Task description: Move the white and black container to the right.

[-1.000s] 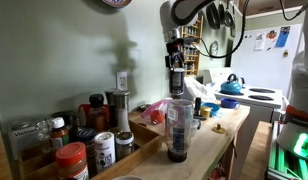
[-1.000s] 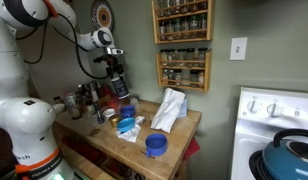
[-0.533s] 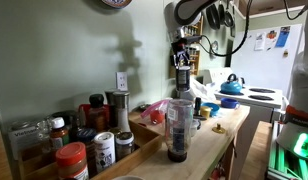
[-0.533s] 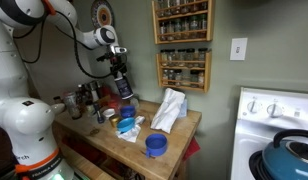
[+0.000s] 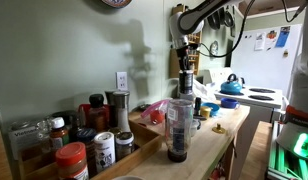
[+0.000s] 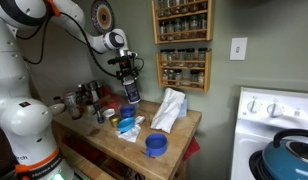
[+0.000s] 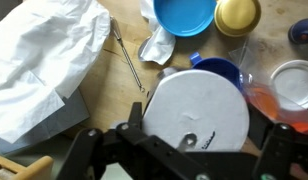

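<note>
My gripper (image 7: 199, 150) is shut on the white and black container (image 7: 199, 110). In the wrist view only its round white top shows between the jaws. In both exterior views the gripper (image 5: 183, 78) (image 6: 131, 92) holds the small container (image 6: 132, 97) (image 5: 184, 84) in the air above the wooden counter (image 6: 184, 128). It hangs over the blue items near the white cloth (image 6: 169, 108). The white top is inside the gripper.
A tall clear tumbler (image 5: 177, 125) stands near the camera. Spice jars (image 5: 104, 148) and a red-lidded jar (image 5: 72, 160) sit along the wall side. A blue bowl (image 7: 184, 15), a yellow lid (image 7: 237, 15) and the cloth (image 7: 44, 60) lie below. Wall spice racks (image 6: 182, 20) hang behind.
The arm has carried the container sideways, rightwards in both exterior views, and slightly lower. The grip has stayed shut on it.
</note>
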`<state>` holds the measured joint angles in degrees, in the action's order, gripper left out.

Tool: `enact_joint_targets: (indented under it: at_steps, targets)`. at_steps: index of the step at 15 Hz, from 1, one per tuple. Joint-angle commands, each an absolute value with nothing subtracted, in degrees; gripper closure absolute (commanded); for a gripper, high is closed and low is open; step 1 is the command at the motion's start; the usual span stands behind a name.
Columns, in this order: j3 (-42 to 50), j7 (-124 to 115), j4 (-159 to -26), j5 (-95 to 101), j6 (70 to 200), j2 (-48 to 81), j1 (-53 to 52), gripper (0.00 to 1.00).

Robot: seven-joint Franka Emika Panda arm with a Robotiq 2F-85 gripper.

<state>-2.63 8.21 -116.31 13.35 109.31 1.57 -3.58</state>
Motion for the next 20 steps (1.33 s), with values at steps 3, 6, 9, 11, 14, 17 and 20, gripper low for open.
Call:
enact_joint_targets:
  at_steps: [3, 6, 9, 11, 14, 17, 20]
  targets:
    - [-2.55, 11.24, -115.73, 13.33, 109.26, 2.04, -2.96, 0.29]
    - [-2.60, 11.38, -116.90, 13.55, 118.25, 3.97, -2.90, 0.29]
    - [-2.57, 11.17, -118.11, 13.42, 124.91, 6.01, -2.87, 0.29]
    - [-1.91, 8.36, -118.43, 17.75, 125.03, 6.83, -3.10, 0.29]
    - [-0.88, 5.75, -118.62, 21.61, 124.08, 7.72, -2.84, 0.29]
    - [-0.58, 5.95, -118.20, 21.85, 124.62, 9.20, -2.81, 0.29]
    - [-0.94, 7.43, -117.84, 20.83, 124.44, 10.40, -2.85, 0.29]
